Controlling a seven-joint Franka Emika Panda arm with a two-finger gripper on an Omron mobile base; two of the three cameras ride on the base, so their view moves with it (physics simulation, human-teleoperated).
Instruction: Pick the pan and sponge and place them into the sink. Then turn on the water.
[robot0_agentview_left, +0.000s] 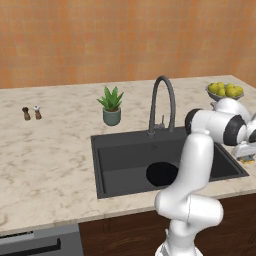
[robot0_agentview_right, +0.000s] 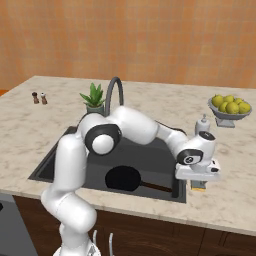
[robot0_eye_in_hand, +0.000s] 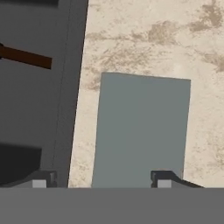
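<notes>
The black pan (robot0_agentview_left: 162, 174) (robot0_agentview_right: 122, 179) lies flat on the floor of the dark grey sink (robot0_agentview_left: 120, 150) (robot0_agentview_right: 55, 160), and its brown handle (robot0_eye_in_hand: 26, 57) points toward the right wall. The sponge (robot0_eye_in_hand: 142, 127) (robot0_agentview_right: 198, 186) (robot0_agentview_left: 246, 160) lies on the counter just right of the basin's edge, grey-green face up. My gripper (robot0_eye_in_hand: 103, 183) (robot0_agentview_right: 198, 182) hangs straight down over it, jaws apart. One fingertip (robot0_eye_in_hand: 164, 181) stands over the sponge's right part. The other (robot0_eye_in_hand: 41, 181) is over the basin's rim, clear of the sponge.
The arched dark faucet (robot0_agentview_left: 162, 100) (robot0_agentview_right: 114, 90) stands behind the basin. A potted plant (robot0_agentview_left: 111, 106) is to its left, two shakers (robot0_agentview_left: 31, 113) further left. A bowl of yellow fruit (robot0_agentview_right: 231, 107) and a soap dispenser (robot0_agentview_right: 202, 125) stand behind the sponge.
</notes>
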